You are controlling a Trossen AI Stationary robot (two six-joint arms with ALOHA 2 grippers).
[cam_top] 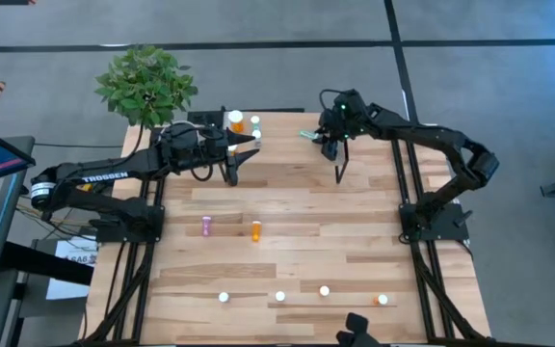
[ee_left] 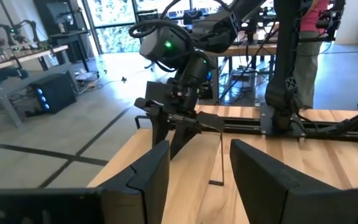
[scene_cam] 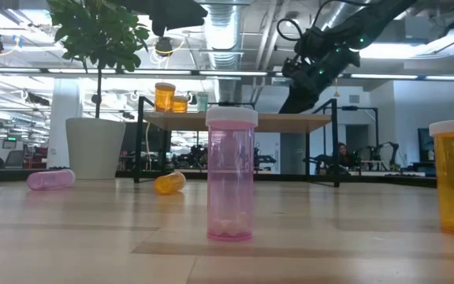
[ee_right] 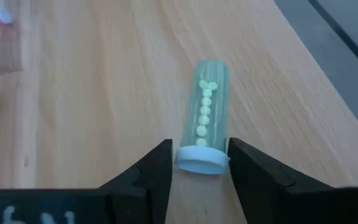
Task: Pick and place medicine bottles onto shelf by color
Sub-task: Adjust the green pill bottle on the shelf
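Two arms at the far end of the table (cam_top: 287, 241), both near the shelf (scene_cam: 235, 121). Potted plant (cam_top: 145, 85) stands at the far left corner, its white pot (scene_cam: 94, 147) just left of the shelf legs in the low view.

Shelf top carries two orange bottles (scene_cam: 165, 96) and two pale ones at its left end. On the table: pink bottle (cam_top: 206, 226) lying on its side, orange bottle (cam_top: 255, 230) lying beside it mid-table. Four more stand upright along the near edge; closest to the low camera is an upright pink bottle (scene_cam: 230, 173), with an orange one at far right.

Right gripper (ee_right: 199, 163): fingers partly closed on the white cap of a teal-green bottle (ee_right: 206, 115), pale pills visible inside. Arm reaches in from the right, wrist raised at the shelf's right end.

Left gripper (ee_left: 199, 180): fingers apart, nothing between them, pointing across at the right arm. Arm stretched along the far edge by the shelf's left end.
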